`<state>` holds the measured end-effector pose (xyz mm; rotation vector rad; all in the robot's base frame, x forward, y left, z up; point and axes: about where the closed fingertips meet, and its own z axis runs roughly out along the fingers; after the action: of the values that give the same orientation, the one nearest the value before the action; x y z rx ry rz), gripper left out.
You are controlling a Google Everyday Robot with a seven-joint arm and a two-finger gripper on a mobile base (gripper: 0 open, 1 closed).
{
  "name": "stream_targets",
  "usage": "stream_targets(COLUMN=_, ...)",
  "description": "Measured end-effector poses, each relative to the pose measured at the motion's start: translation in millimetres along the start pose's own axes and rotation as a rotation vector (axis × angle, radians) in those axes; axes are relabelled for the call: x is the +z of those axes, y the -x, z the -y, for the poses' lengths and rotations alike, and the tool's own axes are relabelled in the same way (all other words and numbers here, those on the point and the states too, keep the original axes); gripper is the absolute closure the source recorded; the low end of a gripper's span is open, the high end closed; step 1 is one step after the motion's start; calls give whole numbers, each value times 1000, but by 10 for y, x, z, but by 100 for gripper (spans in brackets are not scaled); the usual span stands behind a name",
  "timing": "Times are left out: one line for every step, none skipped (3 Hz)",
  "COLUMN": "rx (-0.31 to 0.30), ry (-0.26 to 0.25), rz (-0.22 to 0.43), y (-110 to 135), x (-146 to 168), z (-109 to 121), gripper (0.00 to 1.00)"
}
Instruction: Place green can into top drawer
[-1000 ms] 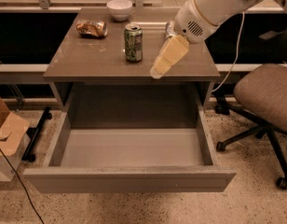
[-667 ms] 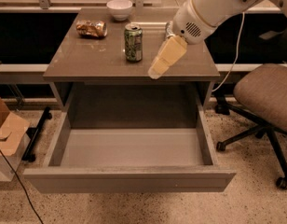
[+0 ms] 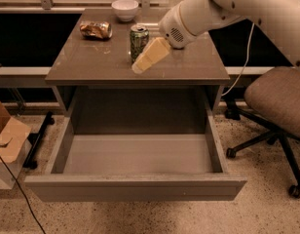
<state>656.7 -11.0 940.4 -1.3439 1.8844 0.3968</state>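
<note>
Gripper (image 3: 139, 68) just beside green can (image 3: 138, 38), label unreadable.

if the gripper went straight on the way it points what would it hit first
Likely the table top, just in front of the green can; the gripper slants down-left beside it, depth unclear.

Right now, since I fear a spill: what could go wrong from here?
The gripper hangs just in front of the upright green can, apparently not around it; a nudge could tip it over on the table.
A toppled can might roll into the crushed can or bowl behind.
The top drawer is open below; a loose grip could drop the can outside it.
</note>
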Motion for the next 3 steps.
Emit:
stream_targets(rx=8, ry=-30, rz=89, y=148, x=324, z=320, gripper=0)
stream_targets(rx=12, ry=-39, rz=131, y=232, x=469, z=509, gripper=0)
stream_targets(rx=27, ry=-42, rz=170, y=282, x=582, z=699, gripper=0)
